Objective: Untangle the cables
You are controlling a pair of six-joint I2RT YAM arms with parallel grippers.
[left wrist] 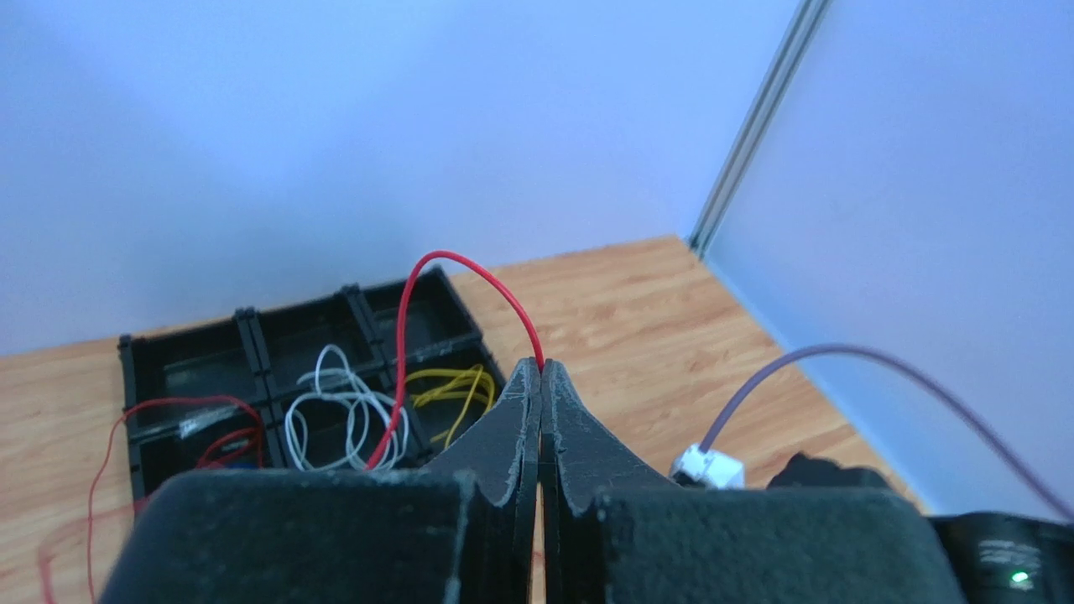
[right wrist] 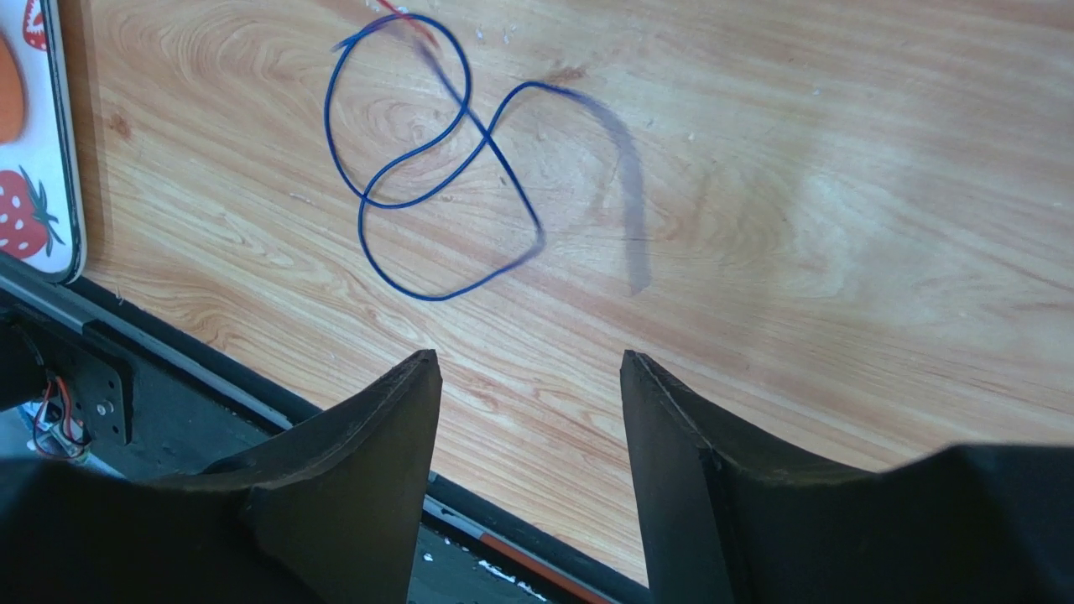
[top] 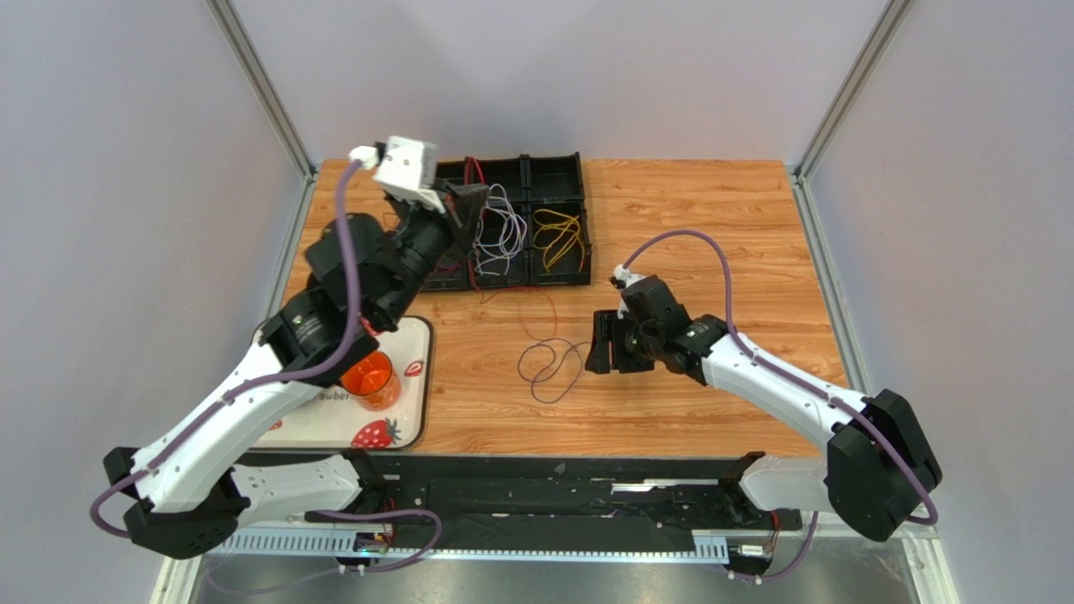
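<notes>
My left gripper (left wrist: 541,378) is pressed together on the red cable (left wrist: 429,271), pinching the strand right at the fingertips. From the pinch it arcs up and away from me, then drops towards the black tray (left wrist: 189,355) ahead of and below the hand. Its length therefore runs from my fingers back to the compartments. It comes down across the white cables (left wrist: 334,405), with the yellow cables (left wrist: 450,388) just to their right. I judge that a pull away from the tray frees it only if it does not drag the white loops along. My right gripper (right wrist: 530,378) is spread and holds nothing, low over the wooden table (right wrist: 857,252). The blue cable (right wrist: 422,164) lies flat ahead of it and a little to the left, in crossed loops. This hand is the nearer one to it; there is room on the wood to its right, and a strawberry mat (right wrist: 35,189) lies further left
</notes>
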